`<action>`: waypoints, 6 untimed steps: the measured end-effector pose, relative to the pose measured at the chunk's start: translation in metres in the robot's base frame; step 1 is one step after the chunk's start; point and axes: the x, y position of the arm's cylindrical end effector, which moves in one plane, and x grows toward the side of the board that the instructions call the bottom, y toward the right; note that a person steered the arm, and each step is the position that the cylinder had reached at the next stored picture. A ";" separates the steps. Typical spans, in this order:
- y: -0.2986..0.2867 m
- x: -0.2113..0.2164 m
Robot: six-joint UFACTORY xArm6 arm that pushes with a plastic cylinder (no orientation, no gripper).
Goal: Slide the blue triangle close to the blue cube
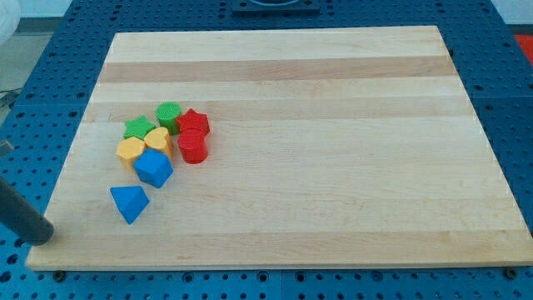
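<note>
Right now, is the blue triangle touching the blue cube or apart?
Apart: bare wood shows between the blue triangle and the blue cube.

rod (21,217): upper part cut off at view's left | yellow blocks (133,151): partly hidden, shapes unclear

Rod enters from view's left edge, slanting down-right. My tip (46,236) at bottom-left, w/ dark rounded end low at near-left corner area. Only short length of rod visible; rest of arm out of frame.

green star (138,127), green cylinder (169,114), red star (194,122)
</note>
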 end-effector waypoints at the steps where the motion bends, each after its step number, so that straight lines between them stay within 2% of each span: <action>1: 0.050 0.000; 2: 0.092 -0.012; 3: 0.064 -0.038; 4: 0.052 -0.039; 6: 0.065 -0.029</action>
